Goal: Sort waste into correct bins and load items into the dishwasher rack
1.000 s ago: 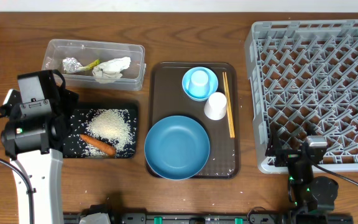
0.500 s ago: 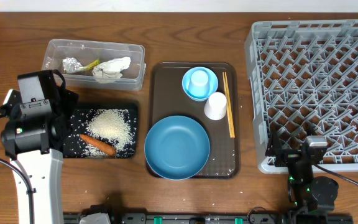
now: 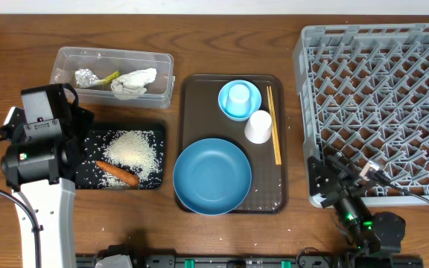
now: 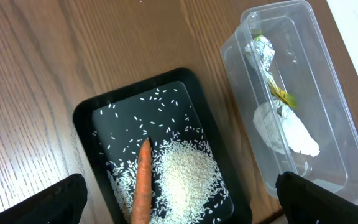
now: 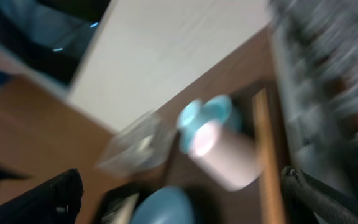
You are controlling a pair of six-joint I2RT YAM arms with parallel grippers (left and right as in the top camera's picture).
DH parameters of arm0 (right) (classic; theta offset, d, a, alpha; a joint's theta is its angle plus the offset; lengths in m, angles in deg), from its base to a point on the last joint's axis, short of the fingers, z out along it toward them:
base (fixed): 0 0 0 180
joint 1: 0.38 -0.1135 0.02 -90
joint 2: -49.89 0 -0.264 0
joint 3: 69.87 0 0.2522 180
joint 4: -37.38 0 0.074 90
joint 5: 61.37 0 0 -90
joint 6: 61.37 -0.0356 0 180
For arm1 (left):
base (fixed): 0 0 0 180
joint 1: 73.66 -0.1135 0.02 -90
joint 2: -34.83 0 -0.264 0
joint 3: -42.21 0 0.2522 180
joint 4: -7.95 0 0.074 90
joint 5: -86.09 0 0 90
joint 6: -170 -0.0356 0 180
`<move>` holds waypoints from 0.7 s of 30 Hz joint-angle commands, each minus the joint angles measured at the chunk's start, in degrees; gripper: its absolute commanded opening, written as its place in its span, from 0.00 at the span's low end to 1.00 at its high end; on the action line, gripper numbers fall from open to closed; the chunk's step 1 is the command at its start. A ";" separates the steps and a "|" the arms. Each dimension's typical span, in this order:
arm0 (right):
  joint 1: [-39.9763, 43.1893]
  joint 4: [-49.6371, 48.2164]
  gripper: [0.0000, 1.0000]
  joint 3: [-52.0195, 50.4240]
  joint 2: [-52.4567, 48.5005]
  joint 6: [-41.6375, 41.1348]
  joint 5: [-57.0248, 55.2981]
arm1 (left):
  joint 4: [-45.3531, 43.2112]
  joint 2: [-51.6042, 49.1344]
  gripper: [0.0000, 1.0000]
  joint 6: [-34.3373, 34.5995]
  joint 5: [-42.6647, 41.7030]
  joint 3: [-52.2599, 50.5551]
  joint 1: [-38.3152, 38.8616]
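Note:
The clear tub (image 3: 166, 78) holds the foil ball (image 3: 85, 76), the yellow-green wrapper (image 3: 109, 77) and the white tissue (image 3: 134, 82). The black tray (image 3: 125, 125) holds loose rice (image 3: 132, 151) and the carrot (image 3: 116, 173). The blue plate (image 3: 212, 176), the light-blue cup in the bowl (image 3: 239, 99), the white cup (image 3: 258, 126) and the chopsticks (image 3: 273, 134) lie on the brown serving tray (image 3: 192, 89). The grey rack (image 3: 378, 112) stands at the right. My left gripper (image 4: 179, 202) is open and empty above the carrot (image 4: 143, 180) and rice (image 4: 188, 177). My right gripper (image 5: 179, 199) is open and empty at the rack's front left corner (image 3: 326, 182); its view is blurred.
The left arm's white body (image 3: 39, 149) stands left of the black tray and covers the table's front left. The rack fills the right side up to the table's edge. Stray rice grains lie on the wood in front of the black tray.
My right arm has swung and tilted to the left at the rack's front corner; its wrist view is motion-blurred. The left arm and all objects have not moved.

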 commanded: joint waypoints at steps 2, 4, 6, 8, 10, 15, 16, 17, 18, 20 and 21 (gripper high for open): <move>0.63 -0.28 0.99 -0.15 0.28 -12.61 11.65 | 0.39 0.00 1.00 -0.11 1.38 0.11 -0.26; 0.63 -2.38 0.99 -0.15 0.28 -11.61 15.30 | 0.37 0.00 0.99 -0.11 1.38 0.11 -0.26; 0.63 -6.01 0.99 -0.13 0.28 -10.67 18.56 | 0.37 0.00 0.99 -0.11 1.38 0.11 -0.26; 0.63 -9.35 0.99 0.17 0.28 -10.69 19.78 | 0.37 0.00 0.99 -0.11 1.40 0.11 -0.26; 0.66 -9.81 0.99 1.81 0.26 -10.64 19.15 | 0.37 0.00 0.99 -0.11 1.40 0.11 -0.26; 0.66 -8.48 0.99 8.07 -2.49 -8.04 15.61 | 0.37 0.00 0.99 -0.09 1.38 0.11 -0.26; 0.66 -7.67 0.99 9.94 -4.00 -6.60 15.32 | 0.37 0.00 0.99 -0.11 1.38 0.11 -0.26; 0.66 -6.58 0.99 11.74 -5.53 -5.05 15.10 | 0.37 0.00 0.99 -0.09 1.40 0.11 -0.26; 0.66 -4.92 0.99 13.99 -7.67 -2.73 14.97 | 0.37 0.00 0.99 -0.09 1.38 0.11 -0.26; 0.66 -0.33 0.99 18.73 -12.57 2.56 14.97 | 0.37 0.00 0.99 -0.09 1.38 0.11 -0.26; 0.66 2.38 0.99 21.14 -15.17 5.18 14.97 | 0.37 0.00 0.99 -0.11 1.40 0.11 -0.26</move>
